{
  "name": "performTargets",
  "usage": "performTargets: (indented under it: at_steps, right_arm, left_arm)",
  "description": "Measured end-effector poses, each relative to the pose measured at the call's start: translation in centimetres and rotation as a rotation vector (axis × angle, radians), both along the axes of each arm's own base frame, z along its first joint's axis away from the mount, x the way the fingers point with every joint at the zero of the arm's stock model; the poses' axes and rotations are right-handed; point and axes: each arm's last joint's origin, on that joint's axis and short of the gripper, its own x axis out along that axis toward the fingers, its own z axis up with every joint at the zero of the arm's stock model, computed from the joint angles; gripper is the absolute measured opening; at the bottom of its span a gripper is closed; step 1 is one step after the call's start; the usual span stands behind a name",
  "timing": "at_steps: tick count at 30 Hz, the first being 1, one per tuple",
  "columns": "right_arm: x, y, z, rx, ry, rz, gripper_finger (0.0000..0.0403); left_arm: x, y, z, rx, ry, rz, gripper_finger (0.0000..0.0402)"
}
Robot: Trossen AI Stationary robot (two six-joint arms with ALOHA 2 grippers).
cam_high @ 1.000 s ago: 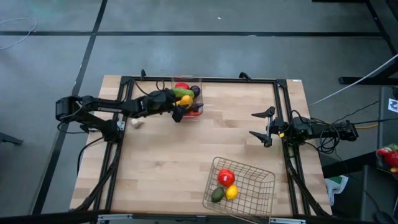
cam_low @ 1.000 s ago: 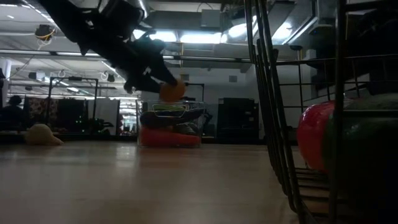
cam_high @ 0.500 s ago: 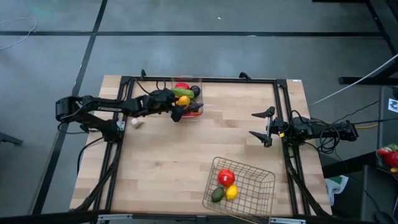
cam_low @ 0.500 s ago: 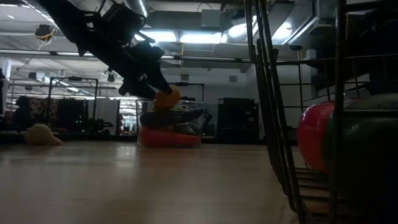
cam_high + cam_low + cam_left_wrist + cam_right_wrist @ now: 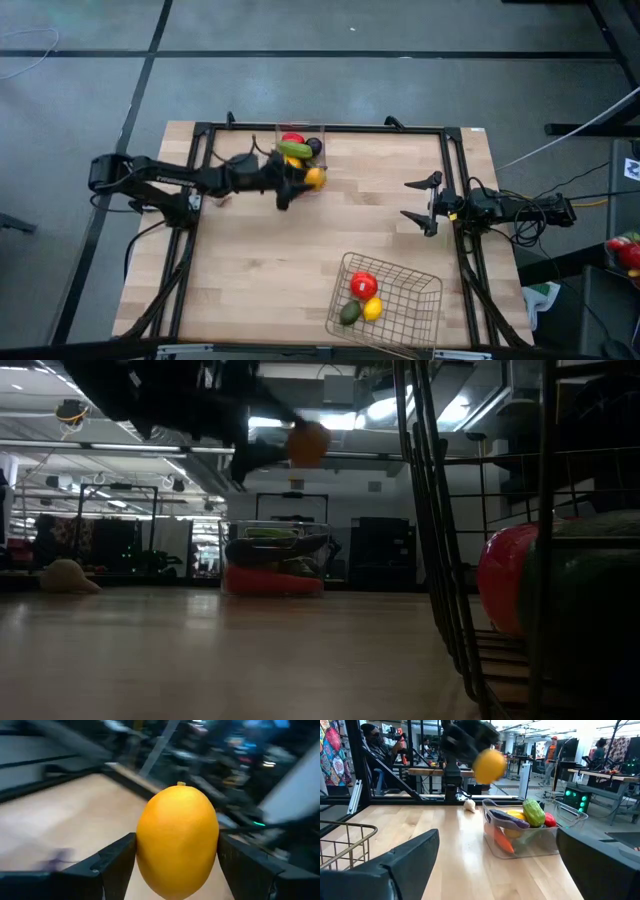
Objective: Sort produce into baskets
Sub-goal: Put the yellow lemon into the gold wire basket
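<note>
Nearest me in the low view is the wire basket at the front right of the bench, already carrying a red piece, a yellow one and a green one. I take that as the fruit side of the sort. My right claw waits wide apart and empty near the right edge of the bench, clear of the work. Farther back, my left claw has its fingers clamped on either side of an orange fruit, held high off the bench just beside the clear bin. That bin at the back holds a green piece, a purple one, red and orange ones. A small pale piece lies on the bench to the bin's left. I judge the orange fruit is lifted so it can travel to the wire basket
</note>
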Motion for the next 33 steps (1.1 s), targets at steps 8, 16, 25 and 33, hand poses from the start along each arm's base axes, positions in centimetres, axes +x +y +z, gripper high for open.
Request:
performTargets:
  at_steps: [8,16,25,33]
  right_arm:
    - [0.0,0.0,0.0,-0.004,0.000,0.000,0.0397]
    - [0.0,0.0,0.0,-0.004,-0.001,0.000,0.0397]
    - [0.0,0.0,0.0,-0.004,-0.002,0.000,0.0397]
    - [0.0,0.0,0.0,-0.004,-0.003,0.001,0.0397]
  left_arm:
    - [1.2,-7.4,1.7,0.077,-0.053,-0.148,0.0267]
    - [4.7,-13.3,2.7,0.193,-0.052,-0.205,0.0267]
    - [11.5,-17.9,0.0,0.266,0.011,-0.283,0.0267]
    - [13.3,-19.4,-2.3,0.278,0.069,-0.318,0.0266]
